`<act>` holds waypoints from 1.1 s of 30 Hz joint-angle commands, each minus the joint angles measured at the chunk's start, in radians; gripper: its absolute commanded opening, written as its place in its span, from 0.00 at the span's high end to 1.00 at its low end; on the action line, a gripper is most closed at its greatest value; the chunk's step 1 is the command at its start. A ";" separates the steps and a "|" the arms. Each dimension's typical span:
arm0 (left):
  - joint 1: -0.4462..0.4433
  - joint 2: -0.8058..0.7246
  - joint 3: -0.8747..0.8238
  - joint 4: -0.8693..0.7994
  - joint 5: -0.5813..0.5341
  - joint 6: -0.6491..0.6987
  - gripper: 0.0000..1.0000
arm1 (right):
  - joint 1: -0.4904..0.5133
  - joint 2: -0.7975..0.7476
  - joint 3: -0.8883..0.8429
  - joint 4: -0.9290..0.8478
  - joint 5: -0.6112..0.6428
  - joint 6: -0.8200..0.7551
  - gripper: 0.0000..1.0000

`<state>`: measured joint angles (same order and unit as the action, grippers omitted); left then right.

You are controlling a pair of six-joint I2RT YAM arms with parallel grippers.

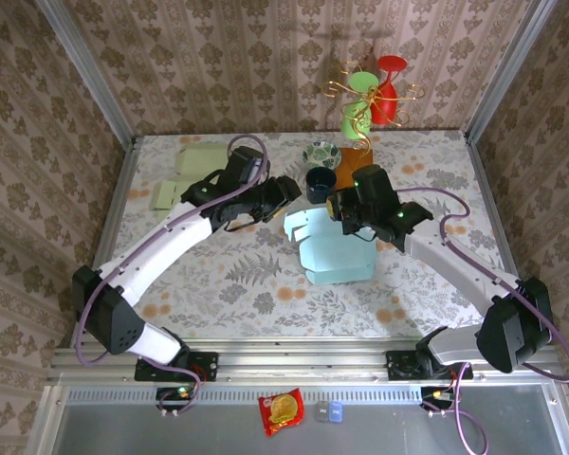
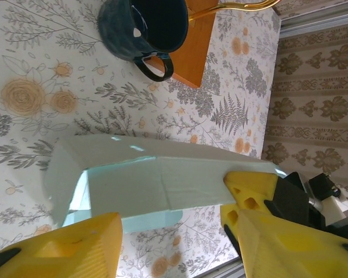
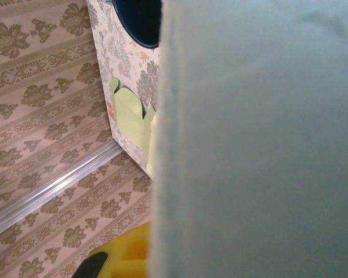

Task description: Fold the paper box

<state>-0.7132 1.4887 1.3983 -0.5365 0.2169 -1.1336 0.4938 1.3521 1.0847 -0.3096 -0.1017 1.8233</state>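
**Box (image 1: pixel 334 254) part-raised at mid-table (image 1: pixel 218 284)**

Sheets (image 1: pixel 192 163) of pale green card lie flat well to the left of the left gripper (image 1: pixel 283 201), near the far left corner. That gripper meets the upper left corner of the light blue box, whose base lies flat just below and to the right of it. In the left wrist view its yellow fingers (image 2: pixel 69 249) stand wide apart, clamped on nothing. A raised blue panel stretches across the gap. The right-hand finger overlaps the panel's end and the other sits just under its near edge. Straight beyond the fingertips stands a dark blue mug (image 2: pixel 142 26), handle turned toward the gripper, just beside an orange board (image 2: pixel 194 52).

From above, the mug sits between the two grippers, with a patterned bowl (image 1: pixel 321 152) just beyond it. The right gripper (image 1: pixel 344 216) is at the box's upper right corner, just right of the mug. In its wrist view a blue panel sits close against the lens. One yellow finger (image 3: pixel 130 255) shows at the bottom, left of that panel. The second is hidden, but this gripper is closed on the paper. Beyond and slightly right of it, the board carries a gold wire stand (image 1: pixel 341 88) holding a green cup (image 1: pixel 358 118) and a red cup (image 1: pixel 384 106).
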 commanded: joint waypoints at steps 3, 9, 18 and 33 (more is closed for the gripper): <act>-0.014 0.028 -0.015 0.067 0.036 -0.039 0.45 | -0.009 0.006 -0.019 0.054 -0.034 0.025 1.00; -0.021 0.045 -0.048 0.090 0.042 -0.058 0.47 | -0.009 0.015 -0.020 0.075 -0.047 0.031 1.00; -0.033 0.078 -0.048 0.133 0.066 -0.072 0.53 | -0.009 0.017 -0.038 0.103 -0.061 0.029 1.00; 0.228 -0.246 -0.360 -0.007 0.008 0.208 0.45 | -0.027 0.135 -0.276 0.662 -0.208 -0.216 1.00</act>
<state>-0.5152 1.2850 1.0988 -0.5159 0.2367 -1.0382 0.4751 1.4696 0.8150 0.1974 -0.2493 1.6848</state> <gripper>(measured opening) 0.548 0.070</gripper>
